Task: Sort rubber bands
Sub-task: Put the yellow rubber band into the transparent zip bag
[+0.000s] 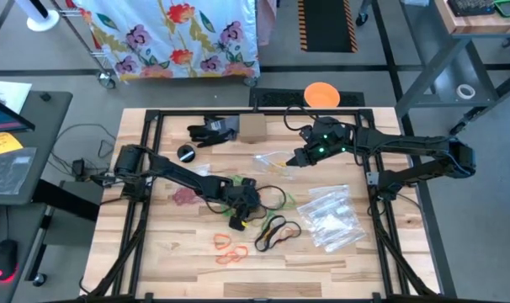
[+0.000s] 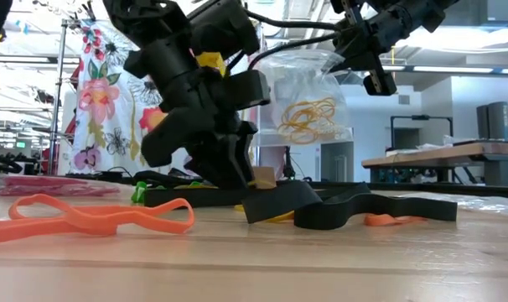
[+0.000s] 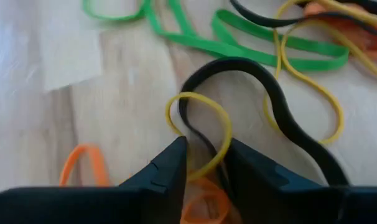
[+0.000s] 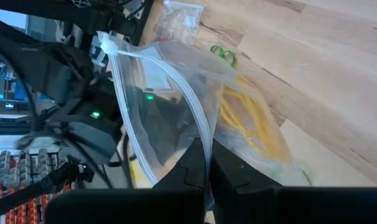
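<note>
A yellow rubber band (image 3: pixel 201 134) lies on the wood in the middle of the tabletop, a little toward its front edge, with one side of its loop running up between the two fingers of the left pincer (image 3: pixel 207 163). A black rubber band (image 3: pixel 269 99) crosses the same gap, so whether only the yellow loop is caught cannot be told; the fingers stand narrowly apart around both strands. Before lifting, the black strand is best left behind: a slow, straight rise would let it slide off, and a quick pull would be likely to drag it along. Green rubber bands (image 3: pixel 238 43) and orange rubber bands (image 1: pixel 230 248) lie close around and should be kept clear of the fingers.

Farther out, nearer the back edge, a clear bag (image 4: pixel 195 118) already holding yellow bands is pinched at its zip rim by the fully closed right pincer (image 4: pixel 208 163) and hangs above the tabletop. The band would best be carried to the bag's mouth, which should be held steady and gaping. More clear bags (image 1: pixel 331 219) lie toward the right edge.
</note>
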You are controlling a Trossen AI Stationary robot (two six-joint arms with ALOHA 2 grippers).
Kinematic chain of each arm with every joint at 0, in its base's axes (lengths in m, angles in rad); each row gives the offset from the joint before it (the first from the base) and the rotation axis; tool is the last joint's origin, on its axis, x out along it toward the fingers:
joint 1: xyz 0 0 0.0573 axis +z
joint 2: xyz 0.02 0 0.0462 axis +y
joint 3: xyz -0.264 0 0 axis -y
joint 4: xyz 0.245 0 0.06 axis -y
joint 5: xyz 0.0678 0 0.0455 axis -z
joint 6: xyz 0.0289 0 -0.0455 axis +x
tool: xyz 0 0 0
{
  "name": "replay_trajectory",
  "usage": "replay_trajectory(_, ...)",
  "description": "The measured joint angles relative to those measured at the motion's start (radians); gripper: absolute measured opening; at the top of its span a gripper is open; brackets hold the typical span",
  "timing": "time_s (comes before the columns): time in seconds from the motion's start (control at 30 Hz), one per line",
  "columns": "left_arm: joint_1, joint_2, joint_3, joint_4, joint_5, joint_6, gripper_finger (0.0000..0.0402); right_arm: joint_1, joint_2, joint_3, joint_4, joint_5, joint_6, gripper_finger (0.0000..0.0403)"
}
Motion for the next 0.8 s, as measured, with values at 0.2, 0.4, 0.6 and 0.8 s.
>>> replay_trajectory(0.2,-0.009,-0.012,0.057,-0.082,-0.005,0.058,0.0014,0.000,0.000,0.000,-0.003,0.001,-0.005,0.0000)
replay_trajectory(0.4,-0.042,-0.033,0.118,-0.141,-0.004,0.028,0.0003,0.001,0.000,0.000,-0.006,0.002,-0.007,0.0000)
replay_trajectory(0.6,-0.070,-0.035,0.118,-0.149,-0.003,0.050,0.0002,0.000,0.000,0.000,-0.006,0.020,-0.001,0.0000)
replay_trajectory(0.8,-0.069,-0.035,0.118,-0.099,-0.003,0.001,0.0011,0.000,0.000,0.000,-0.007,0.020,0.000,0.0000)
